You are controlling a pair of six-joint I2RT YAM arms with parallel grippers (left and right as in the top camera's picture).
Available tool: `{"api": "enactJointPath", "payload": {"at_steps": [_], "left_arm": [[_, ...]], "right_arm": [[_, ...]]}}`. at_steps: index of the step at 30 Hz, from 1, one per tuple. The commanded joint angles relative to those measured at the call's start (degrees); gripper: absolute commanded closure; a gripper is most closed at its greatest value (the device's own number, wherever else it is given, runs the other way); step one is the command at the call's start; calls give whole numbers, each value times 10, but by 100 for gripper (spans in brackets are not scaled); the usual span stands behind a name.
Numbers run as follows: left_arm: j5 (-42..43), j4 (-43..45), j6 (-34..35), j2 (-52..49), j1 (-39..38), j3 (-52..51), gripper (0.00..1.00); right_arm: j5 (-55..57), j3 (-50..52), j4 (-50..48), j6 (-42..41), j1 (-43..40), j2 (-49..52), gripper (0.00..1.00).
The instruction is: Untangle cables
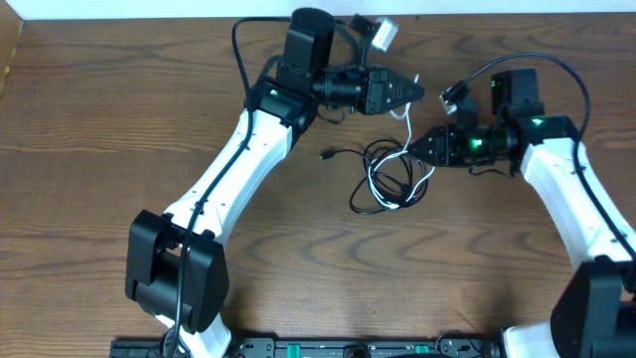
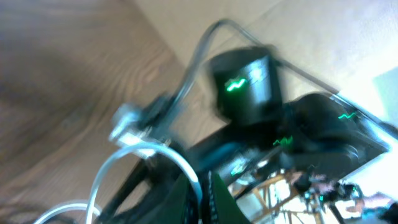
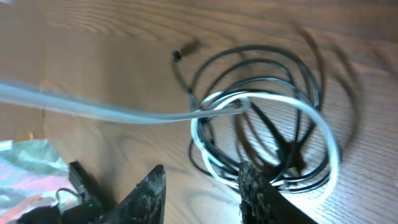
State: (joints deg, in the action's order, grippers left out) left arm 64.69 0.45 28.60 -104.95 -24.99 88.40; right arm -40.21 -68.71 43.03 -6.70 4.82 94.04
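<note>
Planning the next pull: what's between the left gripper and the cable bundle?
A strand of the white cable runs from left gripper to bundle, seen overhead.

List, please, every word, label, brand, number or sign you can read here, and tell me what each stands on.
None can be read.
Green marks on the right arm: lights, not characters.
Left wrist view: too blurred to read anything.
Colourful patch at the right wrist view's lower left: blurred, unreadable.

A black cable (image 3: 283,149) and a white cable (image 3: 93,106) on a brown, wood-grained table (image 1: 99,129).
</note>
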Motion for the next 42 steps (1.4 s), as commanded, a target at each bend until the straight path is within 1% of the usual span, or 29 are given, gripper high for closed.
{"api": "enactJointPath", "payload": {"at_steps": [1,4,7,11,12,17,19,22,24,27,28,31,32,33,35,36,37,38,40,42], "left_arm": [[39,50,76,5,13,7,93],[32,61,77,12,19,7,92],[22,61,77,16,22,7,93],[-20,48,73,19,23,7,93],[-42,30,64,19,23,7,93],[-214,-161,-43,19,19,7,93],[-280,-221,-82,19,15,7,93],[-340,-280,-104,19,6,7,93],[-399,-326,-110,19,-3,7,92],[-453,-364,-110,19,-12,7,93],[-464,-376,-110,19,-12,7,92],[-464,-389,-110,18,-12,7,92],[-464,-391,-110,17,-12,6,92],[-464,-393,-110,16,-12,6,87],[-464,-399,-110,11,-12,5,83],[-464,-402,-110,9,-12,5,77],[-465,-405,-110,7,-12,5,75],[-478,-409,-110,4,-12,5,69],[-503,-414,-110,3,-12,5,67],[-506,-414,-110,3,-11,5,66]], "right_arm": [[41,2,7,-16,3,31,69],[44,2,7,-25,3,50,70],[78,2,7,-52,5,61,70],[115,2,7,-66,5,64,68],[116,2,7,-66,5,64,68],[129,2,6,-66,5,64,66],[129,2,3,-78,5,64,66],[129,2,-7,-98,3,64,64],[133,2,-3,-120,-2,64,64],[181,2,31,-173,-3,64,63],[191,2,43,-175,0,64,63],[193,9,45,-176,14,64,63],[193,11,43,-178,18,64,63],[192,13,40,-180,23,64,63],[191,14,29,-192,37,64,63],[191,14,21,-198,43,65,64],[191,15,17,-201,48,65,65],[195,16,6,-206,57,68,65],[216,17,-8,-216,71,79,67],[223,17,-18,-216,79,94,71]]}}
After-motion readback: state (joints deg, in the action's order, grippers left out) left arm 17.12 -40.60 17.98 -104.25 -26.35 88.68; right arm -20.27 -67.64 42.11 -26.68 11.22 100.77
